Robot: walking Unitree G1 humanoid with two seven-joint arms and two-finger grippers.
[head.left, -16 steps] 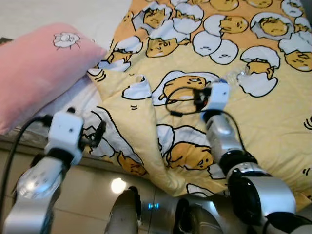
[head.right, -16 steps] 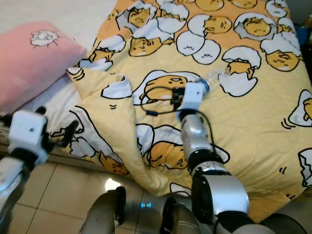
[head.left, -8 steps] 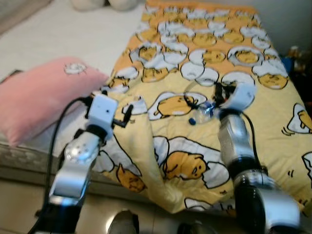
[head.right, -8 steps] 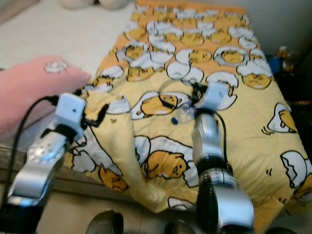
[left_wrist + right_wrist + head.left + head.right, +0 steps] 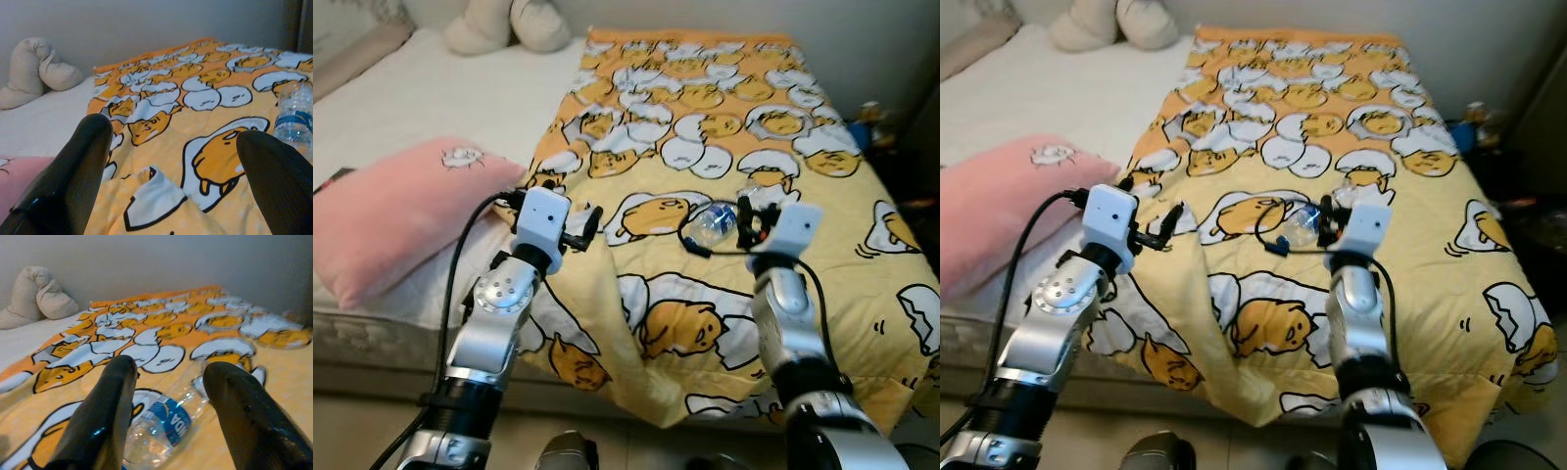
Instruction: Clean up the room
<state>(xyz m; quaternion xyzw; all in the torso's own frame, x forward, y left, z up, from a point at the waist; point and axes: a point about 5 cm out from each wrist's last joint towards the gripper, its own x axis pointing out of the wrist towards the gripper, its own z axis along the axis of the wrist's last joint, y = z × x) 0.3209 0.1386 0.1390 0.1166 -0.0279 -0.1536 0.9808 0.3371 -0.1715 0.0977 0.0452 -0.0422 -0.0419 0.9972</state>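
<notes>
Crinkled clear plastic bottle on soft quilt, right hand spread above, left hand spread, empty

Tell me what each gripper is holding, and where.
Nothing. The right gripper is open above the bottle lying on the blanket; the left gripper is open and empty.

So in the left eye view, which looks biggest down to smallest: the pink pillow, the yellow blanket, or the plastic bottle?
1. Yellow blanket, across most of the bed.
2. Pink pillow, though it sits nearer the camera, which flatters it.
3. Plastic bottle, small, lying just beyond the right gripper.
</notes>
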